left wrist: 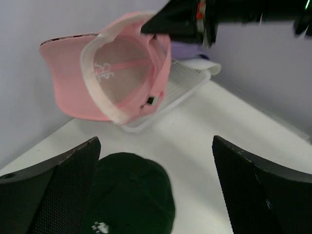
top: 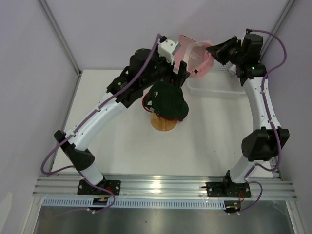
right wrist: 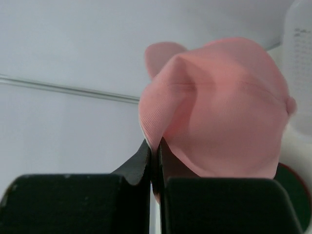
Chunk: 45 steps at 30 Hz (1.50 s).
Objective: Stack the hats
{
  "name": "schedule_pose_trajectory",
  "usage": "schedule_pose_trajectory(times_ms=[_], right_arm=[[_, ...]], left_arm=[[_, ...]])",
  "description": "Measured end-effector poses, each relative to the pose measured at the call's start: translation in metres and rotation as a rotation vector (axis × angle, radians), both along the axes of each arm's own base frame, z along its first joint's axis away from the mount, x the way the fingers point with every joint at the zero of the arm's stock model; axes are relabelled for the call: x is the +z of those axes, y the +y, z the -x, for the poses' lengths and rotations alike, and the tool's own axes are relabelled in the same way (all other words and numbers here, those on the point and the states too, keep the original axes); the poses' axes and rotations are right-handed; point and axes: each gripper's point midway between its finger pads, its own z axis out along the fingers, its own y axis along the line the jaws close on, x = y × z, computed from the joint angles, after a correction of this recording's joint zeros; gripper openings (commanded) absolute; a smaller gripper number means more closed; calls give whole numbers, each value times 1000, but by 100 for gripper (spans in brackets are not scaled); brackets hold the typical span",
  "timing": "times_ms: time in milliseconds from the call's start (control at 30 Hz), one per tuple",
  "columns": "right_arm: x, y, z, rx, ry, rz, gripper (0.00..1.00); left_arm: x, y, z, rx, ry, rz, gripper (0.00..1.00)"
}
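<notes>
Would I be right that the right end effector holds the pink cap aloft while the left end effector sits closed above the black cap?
Not quite: the left end effector is open, not closed, above the black cap, as the left wrist view shows; the rest holds.

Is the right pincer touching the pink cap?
Touching. The right wrist view shows the right pincer shut on a fold of the pink cap, with the fabric pinched between its jaws.

Hat (top: pixel 168 100) atop stand (top: pixel 164 125); basket (top: pixel 214 91) behind-right
</notes>
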Motion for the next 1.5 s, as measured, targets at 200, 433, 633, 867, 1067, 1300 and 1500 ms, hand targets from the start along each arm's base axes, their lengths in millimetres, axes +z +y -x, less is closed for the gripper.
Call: schedule_pose_trajectory(times_ms=[200, 433, 633, 867, 1067, 1300, 1500], right_arm=[[9, 44, 51, 12, -7, -85, 0], [37, 46, 69, -42, -61, -123, 0], [38, 46, 70, -52, -60, -129, 0], [41, 50, 72, -29, -70, -135, 0], [38, 54, 75, -2, -70, -114, 0], [34, 62, 72, 58, -69, -74, 0], [21, 71, 67, 108, -38, -56, 0]], left_arm=[[34, -12, 12, -6, 149, 209, 88], [3, -40, -5, -1, 231, 195, 81], [-40, -57, -15, -26, 260, 98, 75], [-43, -54, -25, -8, 182, 35, 73], [-37, -44, -40, 48, 78, -22, 73], [-31, -38, -50, 74, -19, -71, 72], [-31, -33, -50, 67, -73, -120, 68]])
